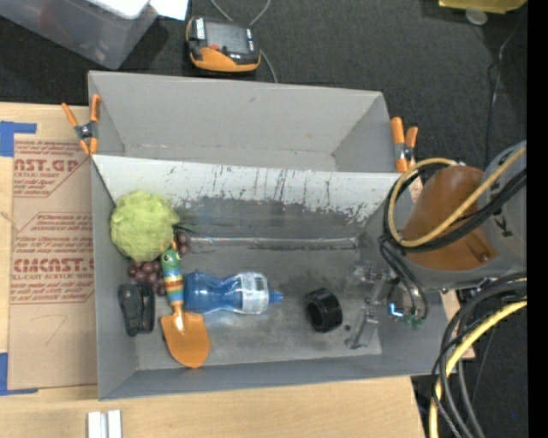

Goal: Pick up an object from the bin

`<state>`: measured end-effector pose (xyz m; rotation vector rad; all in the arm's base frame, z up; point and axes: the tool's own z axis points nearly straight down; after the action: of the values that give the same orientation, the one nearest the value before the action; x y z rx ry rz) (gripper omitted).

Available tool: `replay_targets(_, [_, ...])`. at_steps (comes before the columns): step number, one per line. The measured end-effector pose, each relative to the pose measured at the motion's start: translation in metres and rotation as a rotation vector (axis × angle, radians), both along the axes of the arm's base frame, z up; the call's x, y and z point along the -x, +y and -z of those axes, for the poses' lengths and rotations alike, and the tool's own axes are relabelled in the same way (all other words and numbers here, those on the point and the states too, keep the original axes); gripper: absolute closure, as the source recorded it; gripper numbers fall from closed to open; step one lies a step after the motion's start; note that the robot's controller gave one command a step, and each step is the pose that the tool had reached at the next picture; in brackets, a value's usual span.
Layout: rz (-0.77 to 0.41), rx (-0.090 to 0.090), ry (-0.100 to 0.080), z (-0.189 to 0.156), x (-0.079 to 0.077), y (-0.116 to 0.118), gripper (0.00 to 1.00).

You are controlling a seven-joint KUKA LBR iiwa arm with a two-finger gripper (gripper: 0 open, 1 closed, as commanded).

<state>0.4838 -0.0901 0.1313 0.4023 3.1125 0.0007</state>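
Black ring, maybe a cap, is lying by the bin's right wall beside the gripper, whose clench we cannot tell; a nudge could roll it.

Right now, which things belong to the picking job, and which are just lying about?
For the job: gripper, grey bin, black ring, blue bottle, orange shovel, green ball, dark grapes, small black object.
Lying about, outside the bin: orange-black device, clear plastic box.

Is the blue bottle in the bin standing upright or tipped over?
Tipped over: the blue bottle lies lengthwise on the bin floor, neck toward the black ring.
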Motion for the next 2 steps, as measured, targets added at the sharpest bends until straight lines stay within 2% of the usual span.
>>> replay_targets(1, [0.136, 0.002, -0.004, -0.020, -0.001, 0.020, 0.00])
replay_targets(2, [0.067, -0.002, 0.008, 0.027, 0.004, 0.041, 0.00])
